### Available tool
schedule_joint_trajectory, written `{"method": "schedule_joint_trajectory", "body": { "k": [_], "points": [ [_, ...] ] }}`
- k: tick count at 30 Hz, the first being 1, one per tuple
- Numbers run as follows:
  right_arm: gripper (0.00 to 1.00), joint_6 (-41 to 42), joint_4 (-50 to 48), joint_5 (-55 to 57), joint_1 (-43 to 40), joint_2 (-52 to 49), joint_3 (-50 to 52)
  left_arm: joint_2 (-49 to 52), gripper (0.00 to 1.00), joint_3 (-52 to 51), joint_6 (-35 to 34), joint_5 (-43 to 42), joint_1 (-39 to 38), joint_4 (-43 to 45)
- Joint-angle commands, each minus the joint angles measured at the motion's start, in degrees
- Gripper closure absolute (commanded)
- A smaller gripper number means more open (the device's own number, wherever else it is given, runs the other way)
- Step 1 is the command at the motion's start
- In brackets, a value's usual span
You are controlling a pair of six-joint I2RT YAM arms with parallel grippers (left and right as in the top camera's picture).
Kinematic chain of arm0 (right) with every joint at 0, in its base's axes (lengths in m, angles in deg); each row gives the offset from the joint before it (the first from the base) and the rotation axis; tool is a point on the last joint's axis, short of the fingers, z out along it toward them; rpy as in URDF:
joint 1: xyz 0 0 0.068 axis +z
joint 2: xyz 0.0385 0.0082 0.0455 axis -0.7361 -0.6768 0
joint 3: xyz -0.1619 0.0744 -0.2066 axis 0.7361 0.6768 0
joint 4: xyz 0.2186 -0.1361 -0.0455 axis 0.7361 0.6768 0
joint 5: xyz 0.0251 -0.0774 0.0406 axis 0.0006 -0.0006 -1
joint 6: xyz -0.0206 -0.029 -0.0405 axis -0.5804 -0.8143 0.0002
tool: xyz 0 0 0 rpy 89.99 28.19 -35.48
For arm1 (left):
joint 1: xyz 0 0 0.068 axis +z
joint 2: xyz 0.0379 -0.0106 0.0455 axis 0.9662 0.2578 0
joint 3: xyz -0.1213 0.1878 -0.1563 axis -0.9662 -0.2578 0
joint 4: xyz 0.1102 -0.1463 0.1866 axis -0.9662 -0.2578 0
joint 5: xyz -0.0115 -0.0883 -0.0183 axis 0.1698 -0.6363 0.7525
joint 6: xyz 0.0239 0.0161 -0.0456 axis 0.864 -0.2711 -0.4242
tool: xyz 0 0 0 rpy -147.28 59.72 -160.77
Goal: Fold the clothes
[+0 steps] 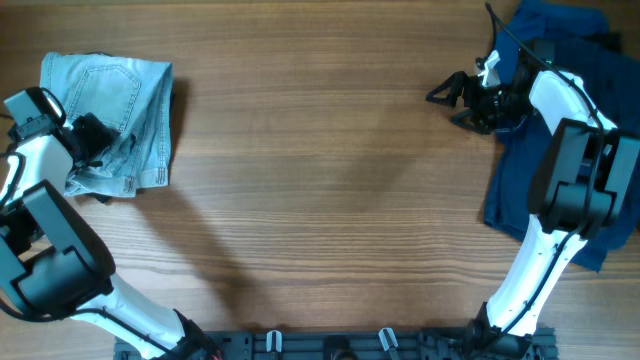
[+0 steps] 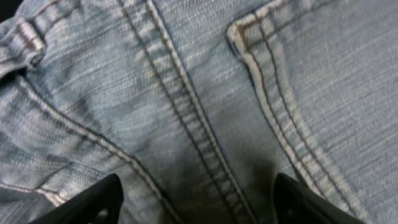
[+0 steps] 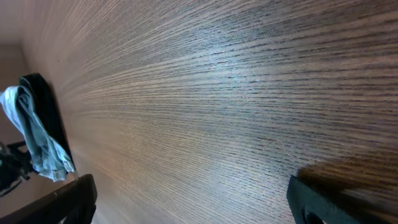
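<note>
The pale denim shorts (image 1: 115, 95), bunched at upper left of the overhead view under the spread, empty left gripper (image 2: 196, 202), should handle soft, limp and non-slip; pinch a stitched hem, the right gripper (image 1: 452, 98) being also spread, empty.

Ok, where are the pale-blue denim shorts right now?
Overhead view: the pale-blue denim shorts lie in the wooden table's top-left corner, under the left claw, far from the dark-blue cloth on the right.
</note>
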Motion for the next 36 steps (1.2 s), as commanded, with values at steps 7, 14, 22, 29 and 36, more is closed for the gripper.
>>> {"method": "schedule_joint_trajectory", "body": {
  "k": [7, 14, 22, 29, 36],
  "points": [
    [0.0, -0.1, -2.0, 5.7, 0.3, -2.0, 0.7, 2.5, 0.0, 0.7, 0.9, -0.9, -0.3, 9.2],
    [0.0, -0.3, -2.1, -0.5, -0.5, -1.6, -3.5, -8.6, 0.0, 1.3, 0.9, -0.8, -1.0, 7.0],
    [0.0, -9.3, 5.1, 10.8, 0.3, 17.0, -15.4, -29.5, 0.0, 1.3, -3.5, -6.3, -1.5, -7.1],
    [0.0, -9.2, 18.6, 29.1, 6.7, 31.2, -15.4, -36.4, 0.0, 1.3, -10.5, -18.9, -4.2, -17.1],
    [0.0, -7.0, 28.0, 28.8, 7.8, 44.6, -15.4, -36.3, 0.0, 1.3, -10.5, -18.9, -4.3, -20.0]
  ]
}}
